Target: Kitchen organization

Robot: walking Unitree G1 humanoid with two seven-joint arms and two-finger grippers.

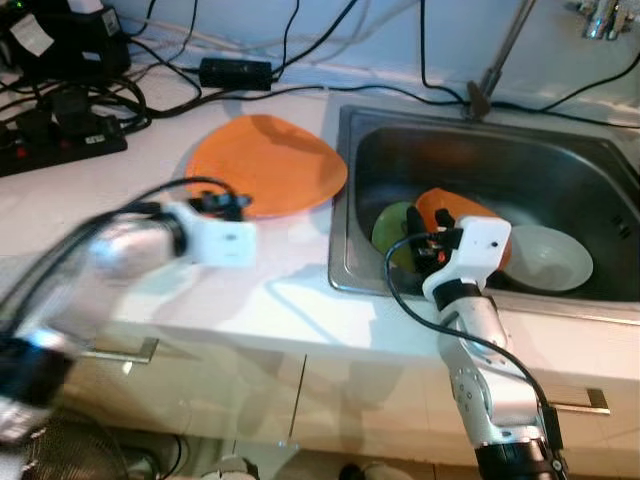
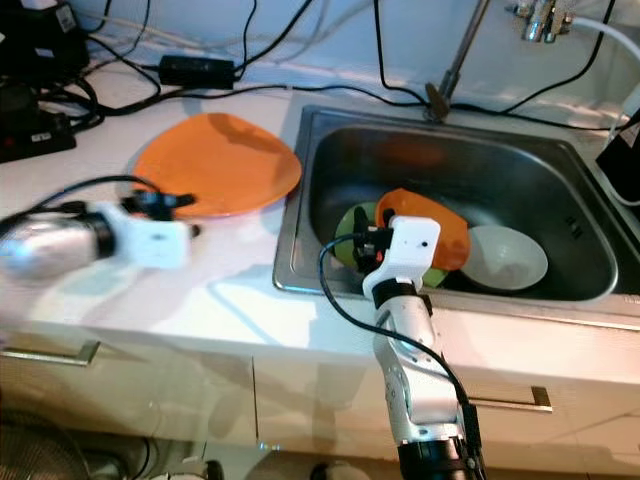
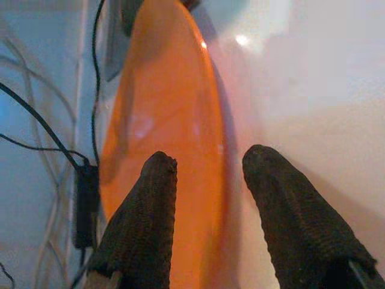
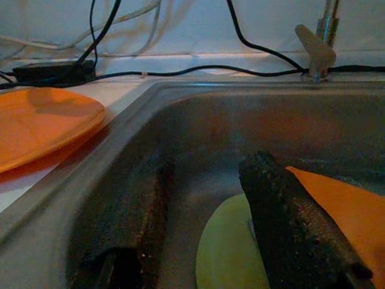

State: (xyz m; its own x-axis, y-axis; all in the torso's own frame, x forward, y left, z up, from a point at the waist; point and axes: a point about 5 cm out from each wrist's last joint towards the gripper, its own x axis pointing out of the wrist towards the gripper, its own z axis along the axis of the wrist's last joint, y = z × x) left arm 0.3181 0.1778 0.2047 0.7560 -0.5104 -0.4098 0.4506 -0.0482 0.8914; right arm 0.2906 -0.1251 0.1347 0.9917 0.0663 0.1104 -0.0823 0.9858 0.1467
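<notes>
1. A white countertop [image 1: 60, 215] spans the left and lower middle of the head view.
2. A pale blue wall [image 1: 400, 30] runs across the top (black cables [image 1: 290, 40] trail over it).
3. White cabinet fronts [image 1: 360, 400] with metal handles [image 1: 585, 403] fill the bottom edge.

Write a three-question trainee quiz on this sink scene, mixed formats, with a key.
1. True or false: the large orange plate lies on the counter, outside the sink.
2. Which gripper is lowered into the sink? A) left gripper B) right gripper
3. Fill in: beside the orange dish and the green dish in the basin sits a ____ bowl.

Key: 1 true; 2 B; 3 white.
</notes>
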